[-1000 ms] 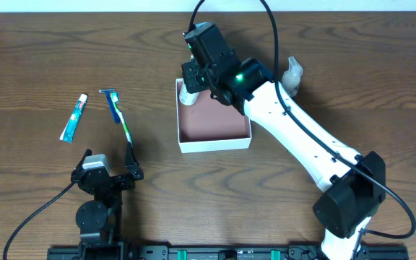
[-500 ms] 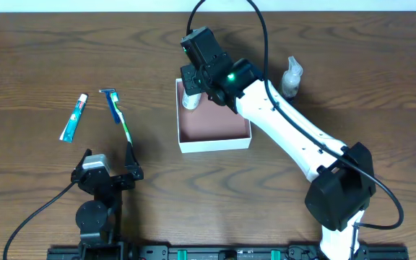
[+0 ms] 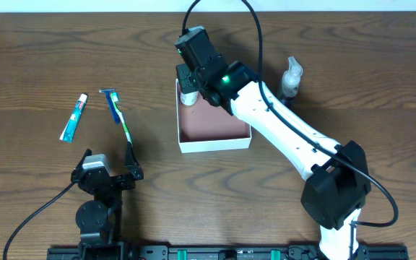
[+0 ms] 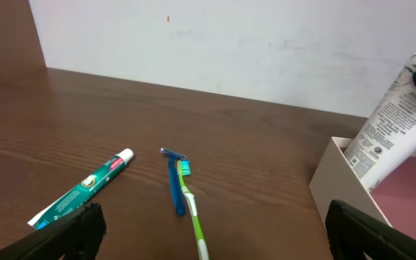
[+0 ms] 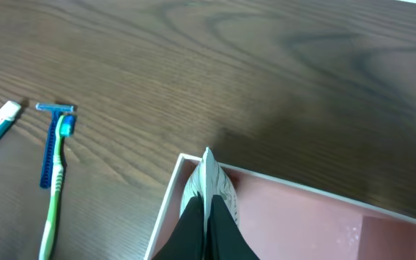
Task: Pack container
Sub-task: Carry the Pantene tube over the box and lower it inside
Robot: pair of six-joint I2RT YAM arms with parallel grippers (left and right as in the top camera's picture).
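Observation:
The container (image 3: 215, 142) is a shallow white box with a pink floor at the table's middle; it also shows in the right wrist view (image 5: 323, 209) and the left wrist view (image 4: 331, 177). My right gripper (image 3: 188, 87) is shut on a white printed tube (image 5: 209, 182) and holds it tilted over the box's far left corner; the tube also shows in the left wrist view (image 4: 388, 130). My left gripper (image 3: 107, 170) is open and empty near the front edge. A toothpaste tube (image 3: 74, 117), a blue razor (image 3: 110, 103) and a green toothbrush (image 3: 124, 126) lie on the left.
A small clear spray bottle (image 3: 290, 77) stands right of the box, behind my right arm. A white wall (image 4: 230, 43) borders the table's far edge.
My right gripper has moved a little to the left and farther back with the white tube, toward the box's far left corner. The left arm has not moved.

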